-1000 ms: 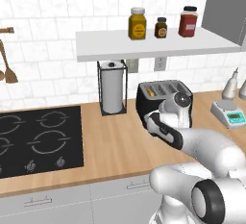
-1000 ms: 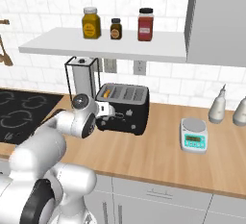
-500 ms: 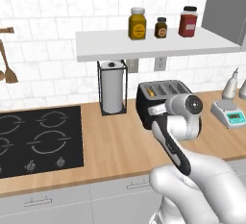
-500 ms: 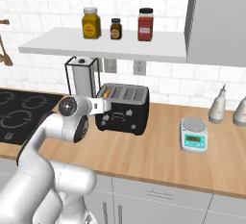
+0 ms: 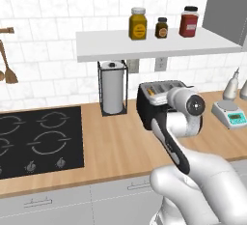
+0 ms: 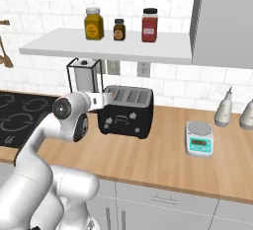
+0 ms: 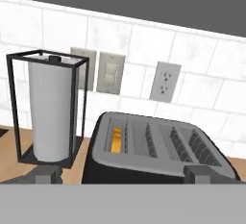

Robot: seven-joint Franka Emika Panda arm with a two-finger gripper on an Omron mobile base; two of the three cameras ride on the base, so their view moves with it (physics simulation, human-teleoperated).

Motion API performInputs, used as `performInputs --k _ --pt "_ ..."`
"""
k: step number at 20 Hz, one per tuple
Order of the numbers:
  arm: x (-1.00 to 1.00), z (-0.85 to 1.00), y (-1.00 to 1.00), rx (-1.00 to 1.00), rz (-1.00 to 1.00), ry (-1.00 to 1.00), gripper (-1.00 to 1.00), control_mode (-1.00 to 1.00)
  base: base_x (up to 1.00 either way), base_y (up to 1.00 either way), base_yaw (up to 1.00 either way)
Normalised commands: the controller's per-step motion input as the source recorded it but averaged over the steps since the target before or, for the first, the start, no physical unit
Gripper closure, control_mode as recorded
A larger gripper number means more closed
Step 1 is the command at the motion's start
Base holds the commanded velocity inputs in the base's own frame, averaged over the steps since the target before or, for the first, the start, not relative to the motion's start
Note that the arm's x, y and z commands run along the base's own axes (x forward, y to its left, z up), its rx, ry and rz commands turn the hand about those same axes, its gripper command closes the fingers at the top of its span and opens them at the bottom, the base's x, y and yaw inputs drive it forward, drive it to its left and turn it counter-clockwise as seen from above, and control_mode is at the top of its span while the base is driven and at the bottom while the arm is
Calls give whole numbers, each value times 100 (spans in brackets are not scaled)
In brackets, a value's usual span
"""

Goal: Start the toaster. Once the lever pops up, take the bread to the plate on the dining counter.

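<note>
Since 1 s ago the arm has swung up: its wrist, low beside the toaster front then, now sits level w/ the toaster top.

Left base view: toaster [image 5: 153, 98] at centre-right of frame, on the wood worktop [image 5: 116, 147], largely covered by the white arm. Paper-towel holder [image 5: 113, 88] stands just left of it; black hob [image 5: 38, 139] at lower left; white shelf [image 5: 154, 44] w/ three jars across upper centre; small scale [image 5: 230, 114] at right edge. A sliver of orange-tan shows in the leftmost slot, prob. the bread [image 5: 151, 92].

Right base view: toaster [image 6: 126, 113] at centre, front w/ light controls facing camera. Arm's wrist lies at its left end, upper corner; gripper itself hard to make out. Scale [image 6: 200, 138] to the right, well apart; two pale bottles [image 6: 225, 109] at far right.

Hand view: toaster [image 7: 153, 151] fills lower centre, four slots seen from above. Bread [image 7: 116, 140] sits down in the leftmost slot, only its top edge showing. Gripper [image 7: 124, 176] spread wide, nothing between its tips, which rise at bottom left and bottom right, the left one left of the toaster, the right one in front of its right part. Paper-towel holder [image 7: 47, 112] at left; wall outlets [image 7: 164, 81] behind.
</note>
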Motion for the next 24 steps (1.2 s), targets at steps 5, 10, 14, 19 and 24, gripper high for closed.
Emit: performInputs --k 5,10,14,19,24 --pt "12 30 -8 2 -5 20 -100 -100 0 0 0" --pt "28 -8 -21 8 -1 18 -100 -100 0 0 0" --pt "21 -48 -15 12 0 2 -100 -100 0 0 0" --pt "5 -39 1 3 0 0 -100 -100 0 0 0" --pt "9 -4 15 0 0 0 -100 -100 0 0 0"
